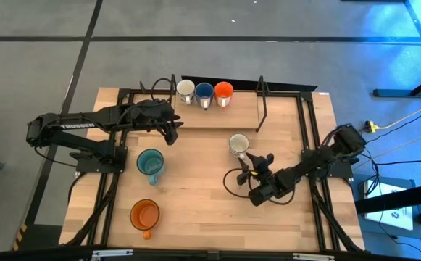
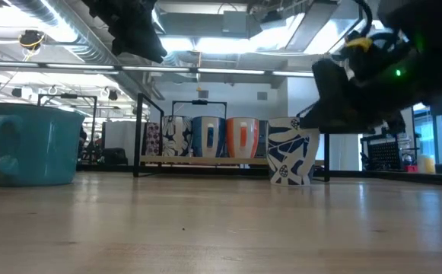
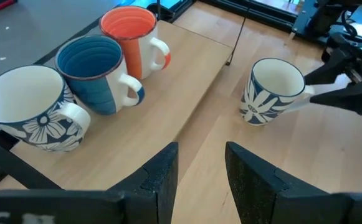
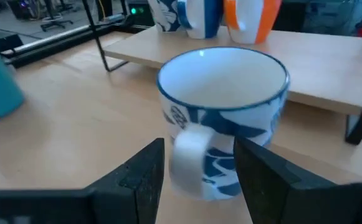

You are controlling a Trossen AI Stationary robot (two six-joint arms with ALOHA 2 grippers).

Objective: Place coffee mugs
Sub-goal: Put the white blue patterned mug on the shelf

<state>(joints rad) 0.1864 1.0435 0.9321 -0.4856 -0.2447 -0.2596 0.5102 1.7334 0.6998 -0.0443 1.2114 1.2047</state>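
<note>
One white-and-blue mug's [image 4: 223, 112] handle between the right claw's [image 4: 199, 167] parted fingers, untouched.

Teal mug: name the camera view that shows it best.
The low view: the teal mug stands large at the left, handle and wall plain. The high view shows its rim and inside, the right wrist view only an edge, the left wrist view nothing.

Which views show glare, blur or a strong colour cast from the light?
High view: blue light spills on the floor at top right. Low view: bright ceiling lights, the teal mug close and soft. Right wrist view: the white mug near the lens, its handle blurred.
</note>
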